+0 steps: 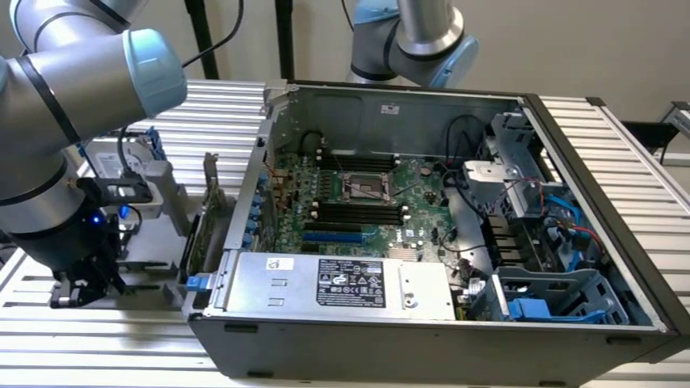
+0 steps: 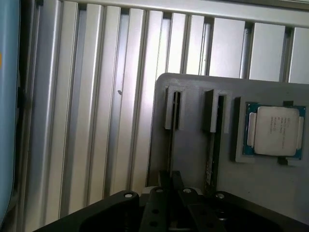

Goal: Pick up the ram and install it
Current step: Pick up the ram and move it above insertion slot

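The ram (image 2: 170, 145) stands on edge in a slot of the grey holder plate (image 2: 193, 164), seen as a thin dark strip. My gripper (image 2: 170, 180) sits over the near end of that stick with its fingers drawn close on either side of it. In the exterior view my gripper (image 1: 81, 289) hangs low over the holder at the left, outside the open computer case (image 1: 431, 331). The black memory slots (image 1: 356, 212) lie on the green motherboard inside the case.
A second stick (image 2: 214, 150) stands in the neighbouring slot, and a processor chip (image 2: 275, 130) lies in a pocket beyond it. An expansion card (image 1: 212, 212) stands upright between holder and case. A silver power supply (image 1: 345, 283) fills the case's front.
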